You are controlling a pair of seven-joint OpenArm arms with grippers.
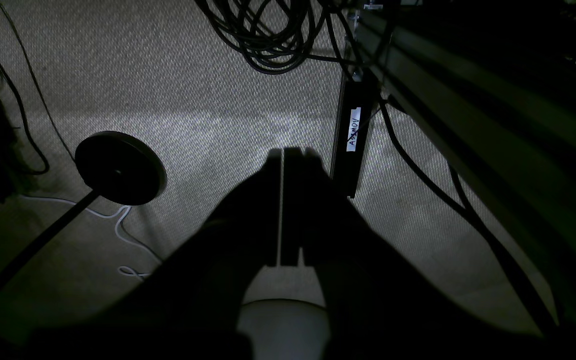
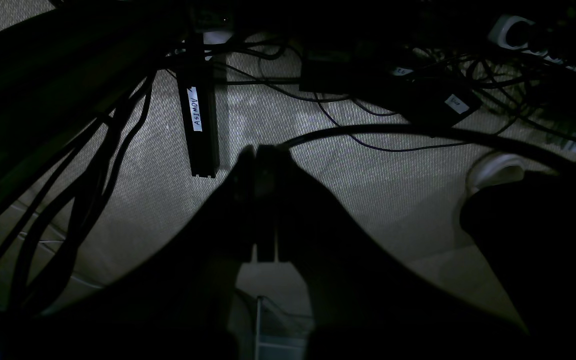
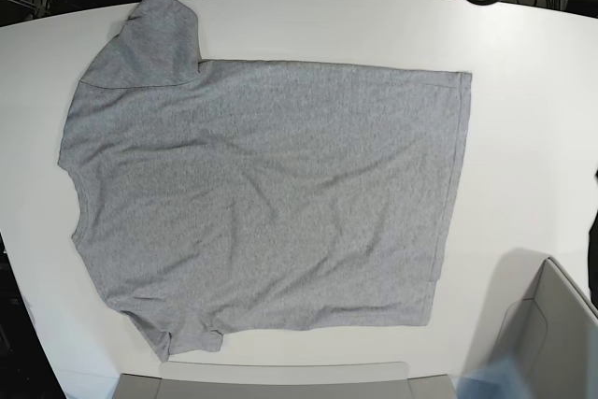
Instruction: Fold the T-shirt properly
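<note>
Both pincers closed, empty, off the table (image 3: pixel 523 53). Grip T-shirt (image 3: pixel 271 193) sleeve and hem together; fold evenly.

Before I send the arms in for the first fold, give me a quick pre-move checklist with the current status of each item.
1. T-shirt spread flat on the table, plain side up: ok, only light wrinkles.
2. Both sleeves laid out, none tucked under: not ok, the near one is bunched and partly folded under.
3. Whole shirt inside the table edges: not ok, the far sleeve's tip sticks out past the far edge.
4. Left gripper empty, jaws closed: ok, but it hangs over the carpet, off the table.
5. Right gripper empty, jaws closed: ok, also over the floor among cables.
6. Grey bin at the table's near corner clear of the shirt: ok.
</note>
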